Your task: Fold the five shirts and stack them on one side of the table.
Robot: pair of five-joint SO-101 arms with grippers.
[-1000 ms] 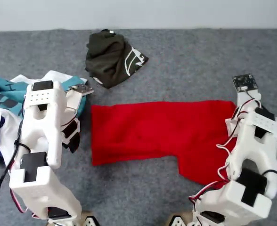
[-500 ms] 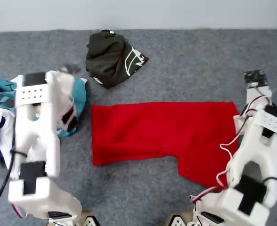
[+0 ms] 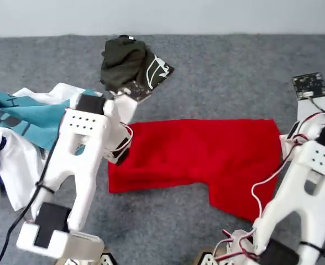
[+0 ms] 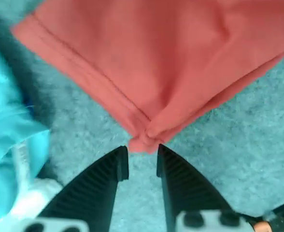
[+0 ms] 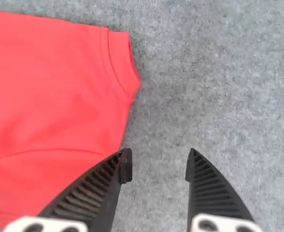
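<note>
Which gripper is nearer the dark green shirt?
Left. The left gripper is at the red shirt's corner on the dark green shirt's side; the right gripper is beside the red shirt's opposite end, farther off.

So both white arms are up and bent over. The left arm (image 3: 77, 160) leans in toward the middle of the surface, wrist tipped so the left gripper (image 4: 142, 158) points pretty much straight down, its black ribbed jaws showing just a narrow gap between the tips. The right arm (image 3: 309, 182) stands over on its own side, reaching forward. The right gripper (image 5: 157, 162) also aims down, jaws parted noticeably wider than the left's.
</note>
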